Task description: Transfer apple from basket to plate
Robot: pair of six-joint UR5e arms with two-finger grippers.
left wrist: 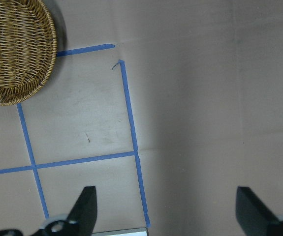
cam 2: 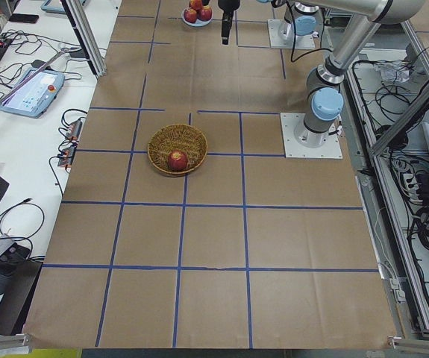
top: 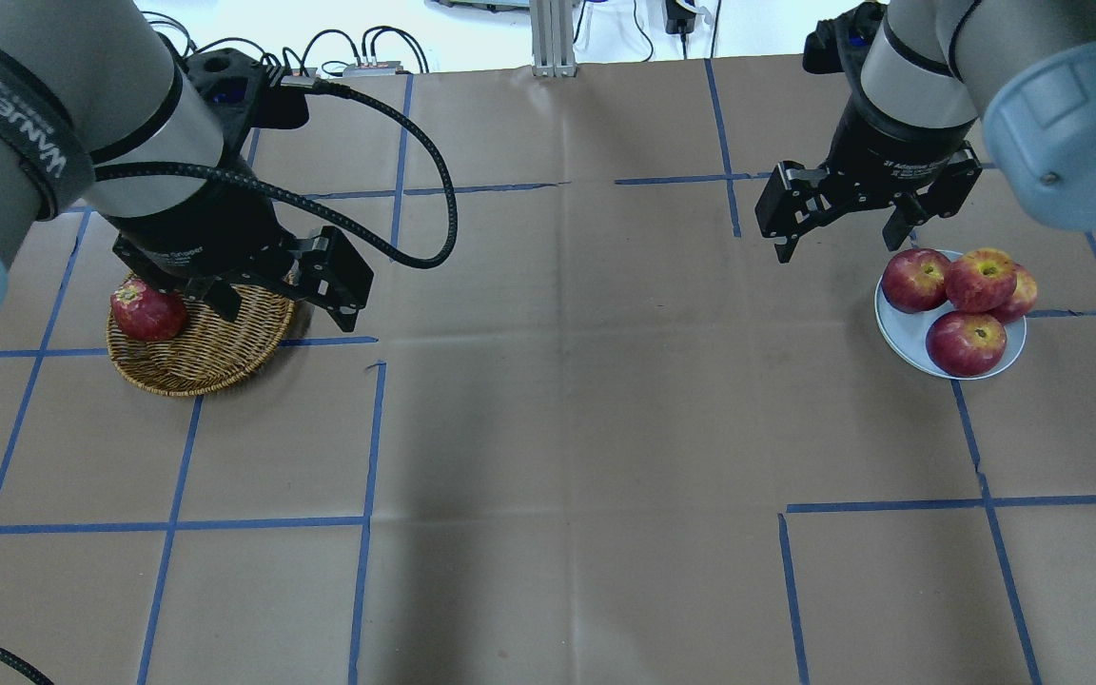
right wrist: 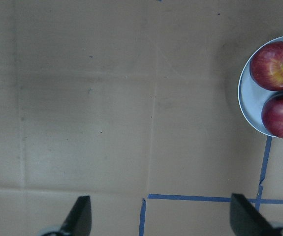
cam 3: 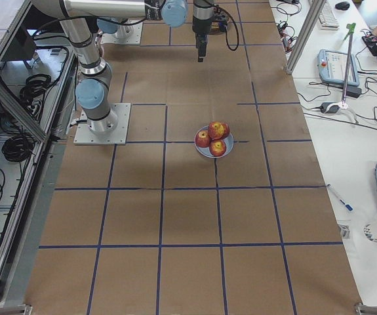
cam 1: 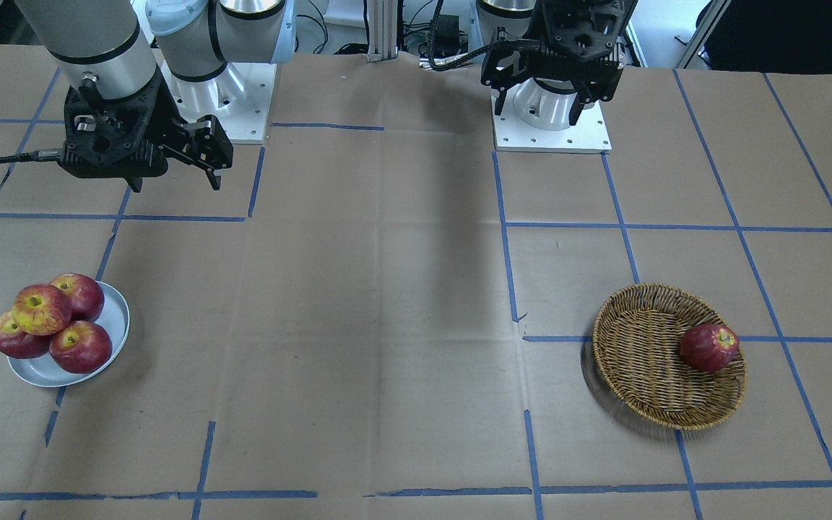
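Note:
The yellow-patched apple [cam 1: 42, 309] lies on top of several dark red apples on the pale plate [cam 1: 116, 318]; it also shows in the overhead view [top: 981, 279] on the plate [top: 900, 328]. The wicker basket [cam 1: 633, 375] holds one dark red apple [cam 1: 708, 347], which also shows in the overhead view [top: 146, 312]. My left gripper [top: 283, 309] is open and empty, high up beside the basket [top: 215, 357]. My right gripper [top: 838, 243] is open and empty, high up beside the plate. Both wrist views show wide-apart fingers with nothing between them.
Brown paper with blue tape lines covers the table. The arm bases [cam 1: 552, 130] stand at the robot's side. In the left wrist view the basket [left wrist: 18, 54] sits at the upper left; in the right wrist view the plate [right wrist: 247, 103] sits at the right edge.

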